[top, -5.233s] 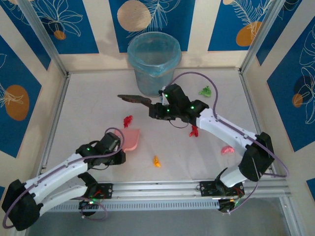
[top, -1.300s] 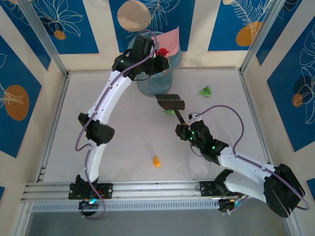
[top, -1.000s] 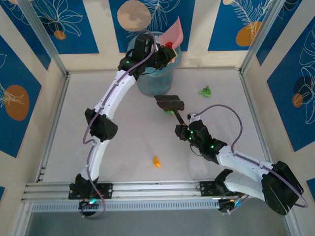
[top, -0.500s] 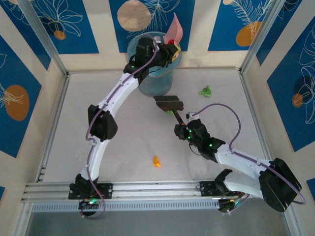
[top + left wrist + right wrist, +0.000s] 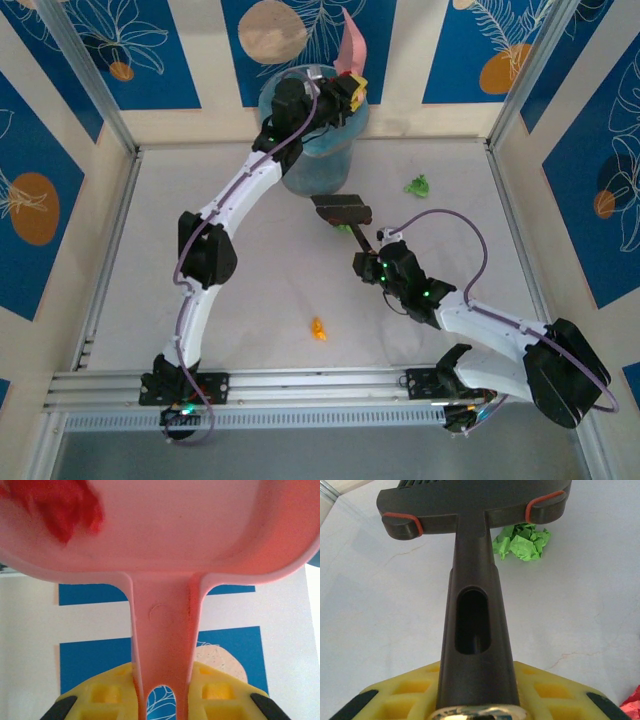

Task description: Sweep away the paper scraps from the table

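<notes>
My left gripper is shut on the handle of a pink dustpan, which stands tipped up over the blue bin at the back of the table. In the left wrist view the handle sits between the yellow pads of that gripper, and a red scrap clings inside the pan. My right gripper is shut on a dark brush handle. The brush head rests beside a green scrap. A second green scrap and an orange scrap lie apart.
A red scrap lies at the edge of the right wrist view, close to that gripper. Aluminium rails edge the table, with patterned walls behind. The left arm stretches diagonally across the table's left half.
The left gripper has tilted the dustpan from slanted to nearly upright over the bin. The right arm and brush have shifted slightly left.
</notes>
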You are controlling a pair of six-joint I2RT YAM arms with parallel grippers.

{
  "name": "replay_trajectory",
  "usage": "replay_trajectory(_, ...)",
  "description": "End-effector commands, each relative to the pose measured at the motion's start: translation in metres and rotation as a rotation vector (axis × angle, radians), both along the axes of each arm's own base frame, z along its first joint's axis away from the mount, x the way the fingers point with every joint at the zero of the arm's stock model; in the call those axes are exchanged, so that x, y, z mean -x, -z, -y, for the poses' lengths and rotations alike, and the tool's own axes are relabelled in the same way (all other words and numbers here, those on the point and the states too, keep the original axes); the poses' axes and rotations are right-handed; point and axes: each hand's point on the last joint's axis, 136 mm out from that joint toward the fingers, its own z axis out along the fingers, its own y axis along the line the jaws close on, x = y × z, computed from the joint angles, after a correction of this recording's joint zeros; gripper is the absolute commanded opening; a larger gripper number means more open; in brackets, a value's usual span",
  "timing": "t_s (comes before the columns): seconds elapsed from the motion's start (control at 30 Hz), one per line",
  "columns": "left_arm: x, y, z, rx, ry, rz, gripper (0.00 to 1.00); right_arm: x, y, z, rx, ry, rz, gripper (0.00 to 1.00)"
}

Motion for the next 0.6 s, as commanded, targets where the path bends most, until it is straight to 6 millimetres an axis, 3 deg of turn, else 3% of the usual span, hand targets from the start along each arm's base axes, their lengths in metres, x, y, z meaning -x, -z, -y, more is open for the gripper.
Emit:
replay_trajectory(0.0, 0.030, -0.059, -0.016, 0.108, -0.004, 0.106, 0.00, -0.011, -0.030, -0.010, -0.037, -0.012, 0.082, 0.00)
replay_trajectory(0.2, 0.032, -0.066, -0.039, 0.198, -0.044, 0.128, 0.00, -0.012, -0.029, -0.010, -0.028, -0.012, 0.078, 0.00)
replay_trajectory(0.37, 0.034, -0.066, -0.037, 0.195, -0.026, 0.145, 0.00, -0.012, -0.030, -0.010, -0.027, -0.010, 0.080, 0.00)
replay_trajectory(0.57, 0.050, -0.082, -0.034, 0.202, 0.018, 0.198, 0.00, -0.012, -0.028, -0.011, -0.025, -0.011, 0.075, 0.00)
